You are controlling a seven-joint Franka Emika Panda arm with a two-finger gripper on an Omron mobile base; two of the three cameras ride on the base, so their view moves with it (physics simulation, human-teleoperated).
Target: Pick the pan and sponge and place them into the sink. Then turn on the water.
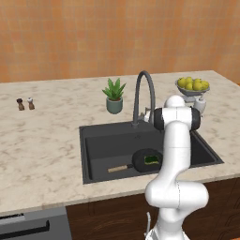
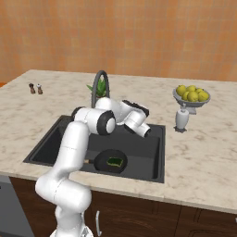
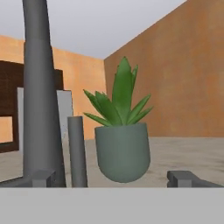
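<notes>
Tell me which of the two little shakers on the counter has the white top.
The right-hand one of the pair at the counter's far left, as the left base view shows it. Its top is white, while its neighbour is dark all over.

wall (image 1: 117, 33): orange tiles | counter (image 1: 42, 140): beige marble | cabinets (image 2: 152, 217): dark wood

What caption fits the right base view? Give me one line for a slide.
Pan with sponge on it sits in the sink; open gripper reaches toward the faucet.
</notes>
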